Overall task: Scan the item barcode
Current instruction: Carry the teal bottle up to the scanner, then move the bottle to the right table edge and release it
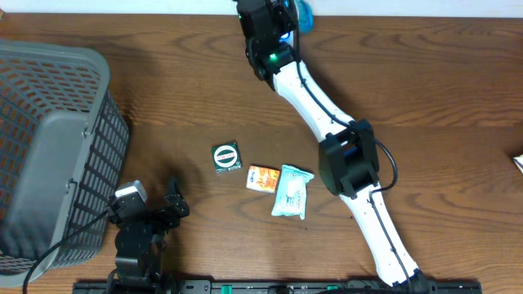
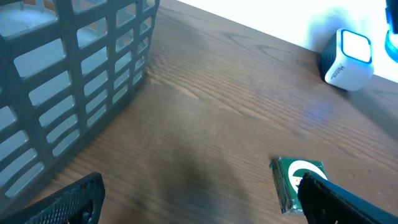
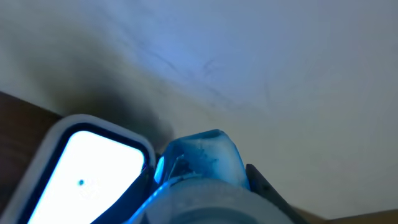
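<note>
My right gripper (image 1: 288, 13) is stretched to the table's far edge and is shut on the item, a blue translucent object with a pale rounded body (image 3: 205, 168). Its dark fingers (image 3: 266, 190) press on both sides of it. Just to the item's left stands the white scanner (image 3: 87, 171), its lit face glowing blue-white. The left wrist view shows that scanner (image 2: 348, 57) far off, with the blue item (image 2: 392, 43) at the frame's edge. My left gripper (image 2: 199, 211) hangs open and holds nothing, low over the wood beside the basket.
A grey plastic basket (image 1: 49, 147) fills the left side. A green packet (image 1: 226, 157), an orange packet (image 1: 262, 177) and a pale teal pouch (image 1: 292, 192) lie mid-table. The green packet (image 2: 298, 180) lies just past my left gripper's right finger.
</note>
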Tool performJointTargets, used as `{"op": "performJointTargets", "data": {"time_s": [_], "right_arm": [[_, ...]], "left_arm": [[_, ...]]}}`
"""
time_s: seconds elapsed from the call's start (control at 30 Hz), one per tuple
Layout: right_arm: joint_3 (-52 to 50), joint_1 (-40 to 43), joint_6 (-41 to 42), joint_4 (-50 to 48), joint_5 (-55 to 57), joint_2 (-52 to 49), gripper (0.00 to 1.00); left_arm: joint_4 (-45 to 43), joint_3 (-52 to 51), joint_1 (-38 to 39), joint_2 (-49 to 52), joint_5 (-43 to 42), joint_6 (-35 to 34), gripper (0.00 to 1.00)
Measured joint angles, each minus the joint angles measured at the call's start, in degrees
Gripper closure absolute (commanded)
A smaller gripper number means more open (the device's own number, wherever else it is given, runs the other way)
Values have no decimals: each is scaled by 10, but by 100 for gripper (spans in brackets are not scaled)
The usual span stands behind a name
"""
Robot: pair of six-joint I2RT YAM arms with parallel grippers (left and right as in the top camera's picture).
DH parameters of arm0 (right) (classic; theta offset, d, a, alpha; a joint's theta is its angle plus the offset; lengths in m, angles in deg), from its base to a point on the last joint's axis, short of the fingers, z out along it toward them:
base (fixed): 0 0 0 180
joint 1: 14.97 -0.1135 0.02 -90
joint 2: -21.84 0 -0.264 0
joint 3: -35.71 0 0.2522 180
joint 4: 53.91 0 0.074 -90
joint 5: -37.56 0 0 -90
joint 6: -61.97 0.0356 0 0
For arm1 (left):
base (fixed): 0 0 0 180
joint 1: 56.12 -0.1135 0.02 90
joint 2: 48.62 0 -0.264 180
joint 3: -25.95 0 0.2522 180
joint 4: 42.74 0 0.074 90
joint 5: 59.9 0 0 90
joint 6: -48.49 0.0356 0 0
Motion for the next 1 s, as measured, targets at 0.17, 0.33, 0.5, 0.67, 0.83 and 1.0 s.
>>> {"op": "performJointTargets", "data": {"time_s": [0.17,0.33,0.5,0.67,0.83,1.0], "right_arm": [[3,-7,-56,-13,54,-2,75],[10,0,-84,-4,127,-2,73],[11,40,-89,45,183,-2,78],[13,116,-39,147,210,-2,78],[14,197,64,296,214,-2,77],[17,281,182,448,182,-2,77]], "left_arm": [[0,0,0,0,0,0,2],[0,0,0,0,0,0,2],[0,0,0,0,0,0,2],[0,0,0,0,0,0,2],[0,0,0,0,0,0,2],[0,0,0,0,0,0,2]]}}
